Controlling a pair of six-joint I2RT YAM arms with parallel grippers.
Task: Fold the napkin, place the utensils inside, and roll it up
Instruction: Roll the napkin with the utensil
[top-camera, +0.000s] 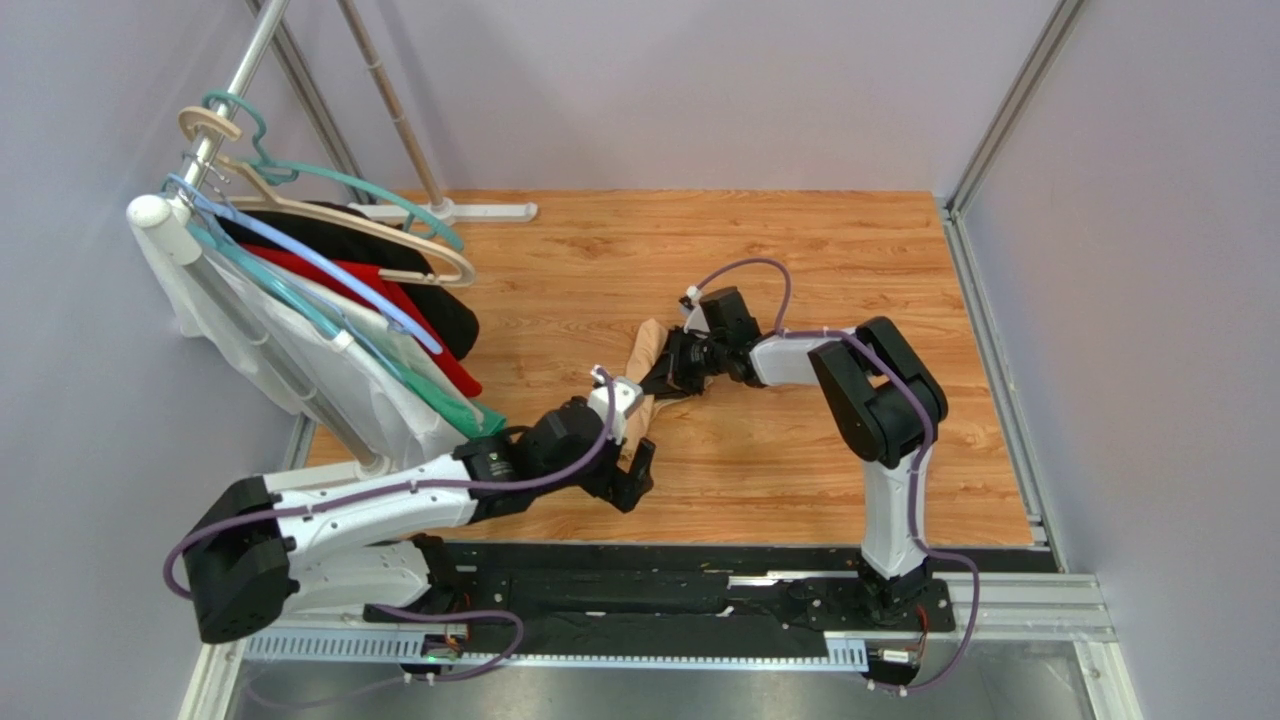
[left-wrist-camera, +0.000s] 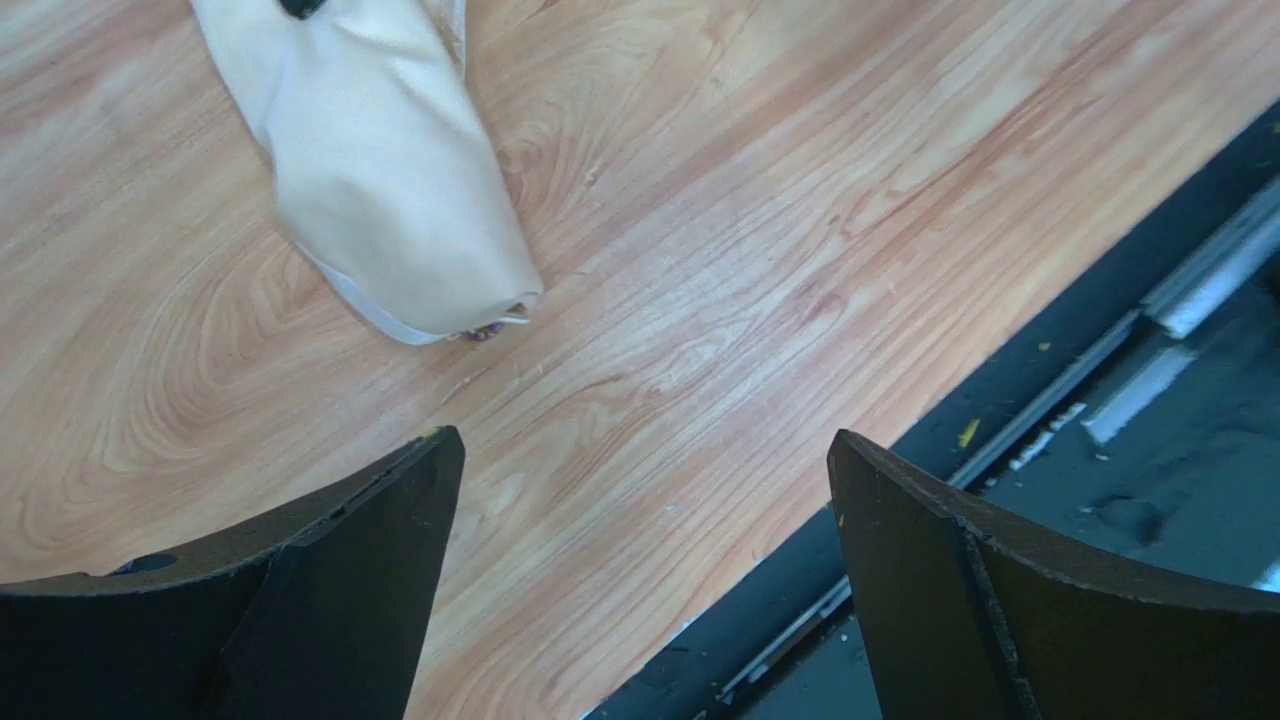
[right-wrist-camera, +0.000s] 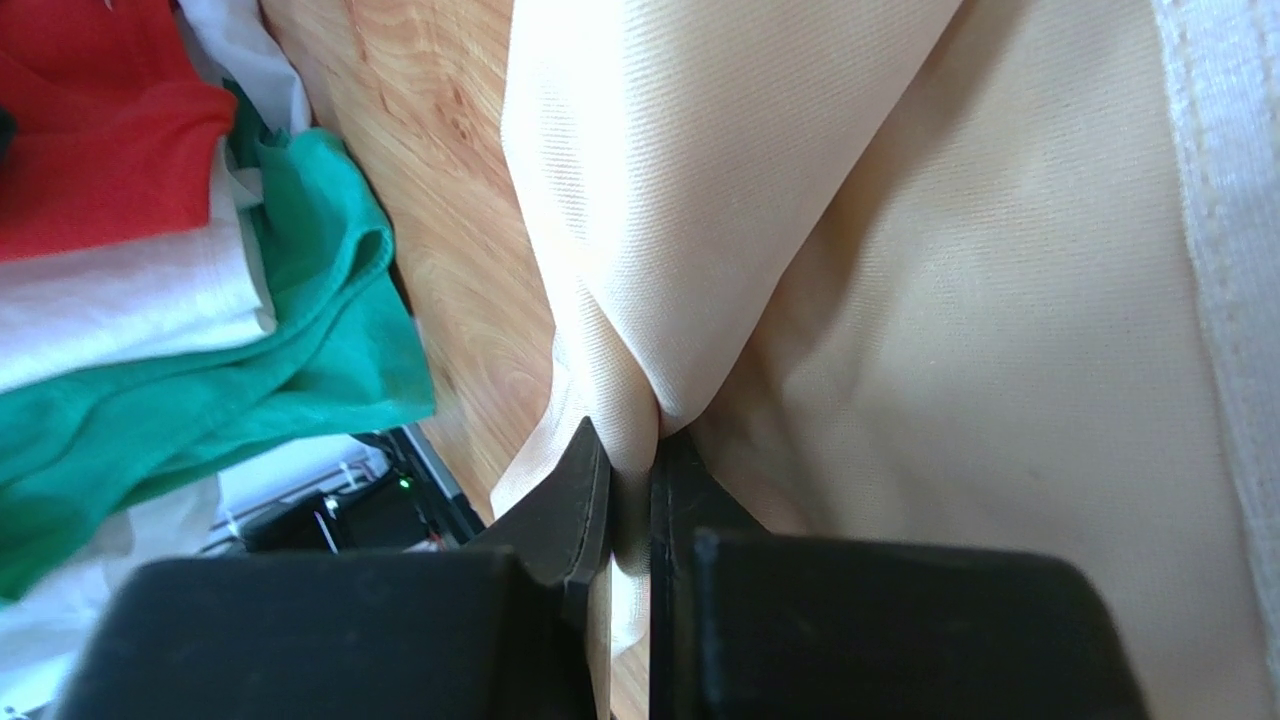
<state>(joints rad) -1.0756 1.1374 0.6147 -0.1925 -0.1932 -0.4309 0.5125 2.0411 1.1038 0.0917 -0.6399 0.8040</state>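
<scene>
The napkin (top-camera: 648, 348) lies as a narrow pale peach roll on the wooden table, between the two grippers. In the left wrist view its near end (left-wrist-camera: 391, 180) rests on the wood at the upper left. My left gripper (left-wrist-camera: 639, 480) is open and empty, a little short of that end; in the top view it (top-camera: 631, 477) is near the table's front edge. My right gripper (right-wrist-camera: 631, 465) is shut on a fold of the napkin (right-wrist-camera: 902, 300); in the top view it (top-camera: 672, 365) is at the roll's middle. The utensils are hidden; only a small dark speck (left-wrist-camera: 484, 332) shows at the roll's end.
Red, black and white garments on hangers (top-camera: 346, 300) hang from a rack at the left. Green, red and white cloth (right-wrist-camera: 226, 345) shows close on the left in the right wrist view. A black rail (top-camera: 676, 578) runs along the near edge of the table (top-camera: 842, 255).
</scene>
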